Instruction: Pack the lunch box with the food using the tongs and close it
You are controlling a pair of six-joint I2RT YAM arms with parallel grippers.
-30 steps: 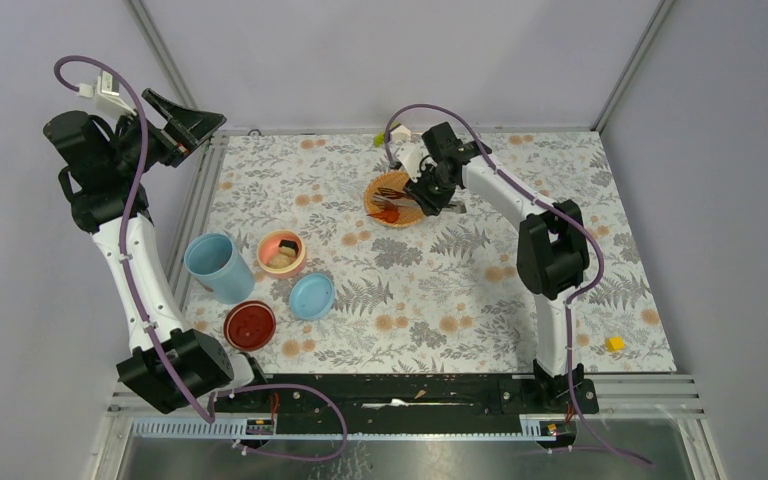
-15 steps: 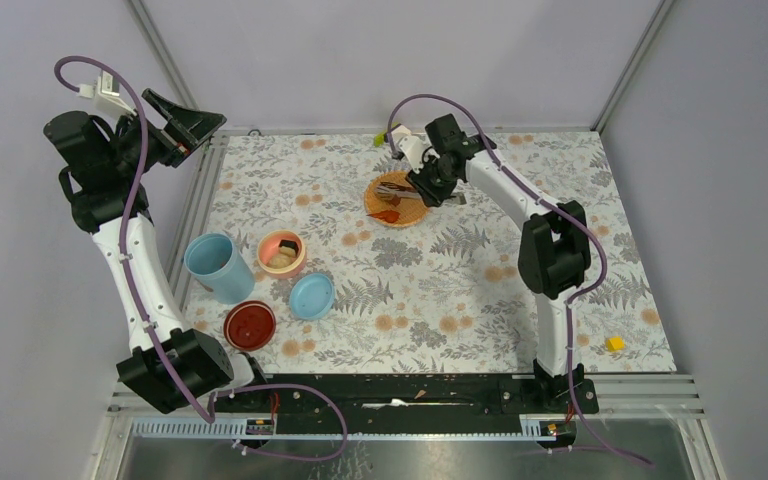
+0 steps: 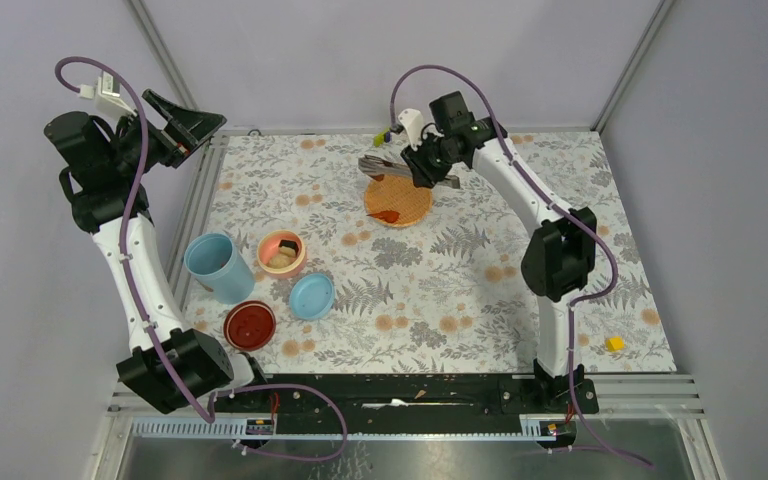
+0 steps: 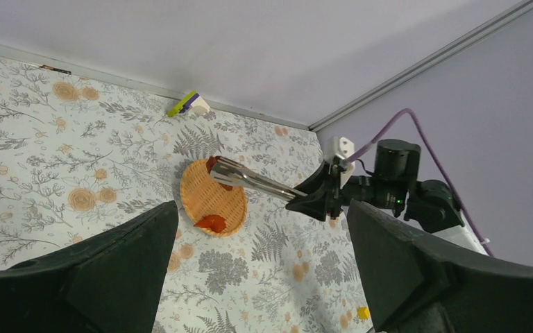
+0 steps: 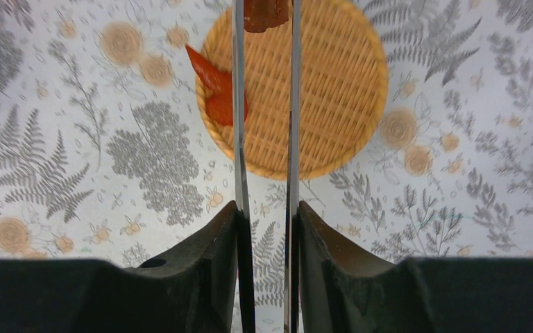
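Note:
My right gripper (image 3: 430, 165) (image 5: 265, 215) is shut on the silver tongs (image 3: 388, 166) (image 5: 239, 104), holding them above the far edge of the orange woven plate (image 3: 405, 205) (image 5: 333, 90). A reddish-brown piece of food (image 5: 264, 14) (image 4: 214, 165) is pinched between the tong tips. One orange-red piece (image 3: 388, 214) (image 5: 216, 87) lies on the plate. The light blue lunch box tub (image 3: 215, 265) stands at the left, beside its pink-orange inner bowl (image 3: 281, 252) with food in it and its blue lid (image 3: 311, 296). My left gripper (image 3: 185, 122) (image 4: 260, 277) is open, raised at the far left.
A dark red round lid (image 3: 249, 325) lies in front of the tub. A small yellow block (image 3: 615, 343) sits near the front right. A green and purple block (image 3: 380, 138) rests against the back rail.
The right arm has lifted the tongs off the plate and drawn them toward the back edge, with one food piece in the tips. The left arm has not moved.

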